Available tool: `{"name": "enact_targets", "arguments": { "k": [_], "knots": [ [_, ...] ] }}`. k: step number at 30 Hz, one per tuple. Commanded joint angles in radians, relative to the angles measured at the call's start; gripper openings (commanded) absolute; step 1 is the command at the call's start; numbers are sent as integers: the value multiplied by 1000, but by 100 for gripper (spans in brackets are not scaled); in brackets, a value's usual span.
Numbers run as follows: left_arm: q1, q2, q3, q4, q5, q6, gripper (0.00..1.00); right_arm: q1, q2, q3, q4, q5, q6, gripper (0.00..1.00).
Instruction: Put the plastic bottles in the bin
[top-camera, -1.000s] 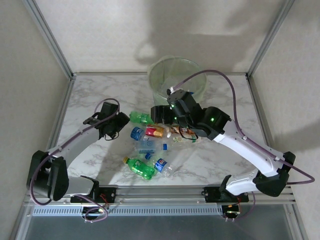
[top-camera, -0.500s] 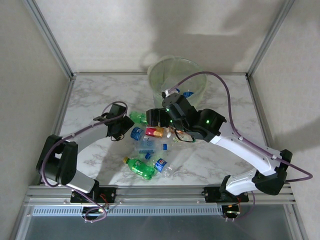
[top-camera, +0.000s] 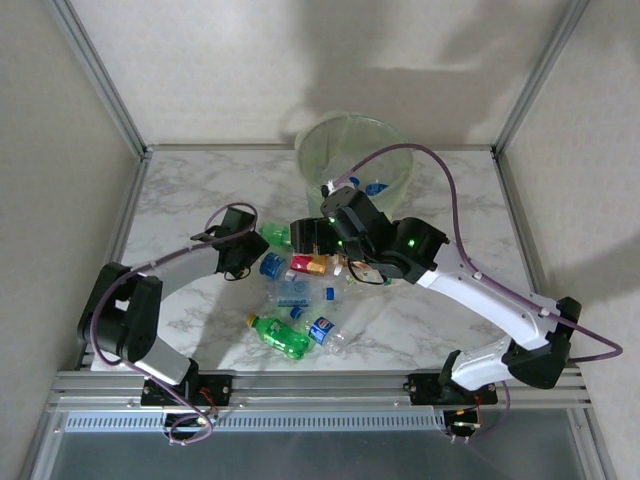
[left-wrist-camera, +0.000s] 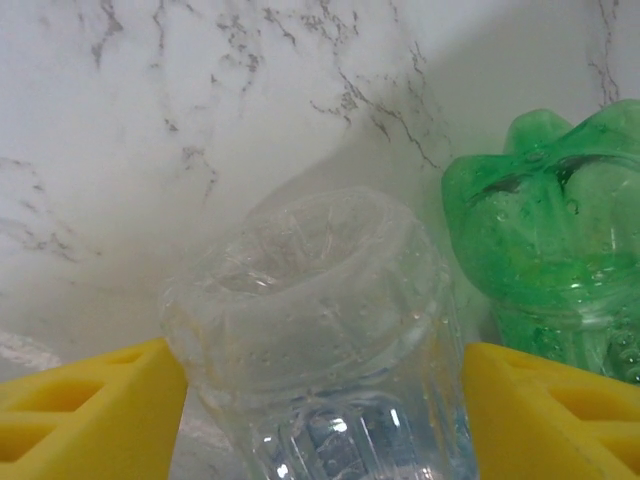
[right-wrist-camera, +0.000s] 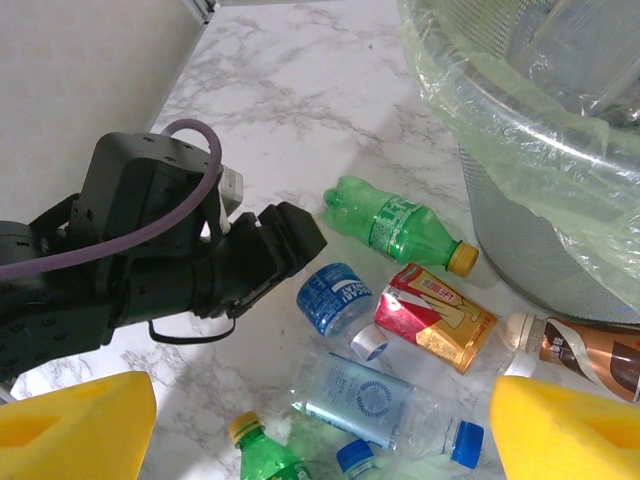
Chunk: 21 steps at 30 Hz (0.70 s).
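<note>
Though labels (right-wrist-camera: 335, 293) blur, right gripper (right-wrist-camera: 320, 430) gapes empty; left gripper (left-wrist-camera: 320, 400) straddles clear bottle (left-wrist-camera: 310, 300), grip uncertain.

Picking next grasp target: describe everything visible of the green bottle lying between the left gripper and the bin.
The green bottle is translucent plastic with a green label band and a yellow-orange cap. It lies on its side on the marble table, cap toward the bin, base toward the left gripper, with a gap between them. Its cap sits close to a red-labelled bottle; contact unclear.
</note>
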Motion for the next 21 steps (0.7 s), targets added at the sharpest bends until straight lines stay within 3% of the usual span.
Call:
{"name": "enact_targets", "arguments": {
  "k": [1,10,21],
  "knots": [
    [-8,46,-34,-15,-35,-10,70,12,11,9,-2,28,-4,87],
    [-8,77,-43,-2,-32,-1,66,13,1,8,-1,35,10,87],
    [3,-3,-23,-54,-71,17,59,12,-35,16,-2,94,33,86]
  ]
}}
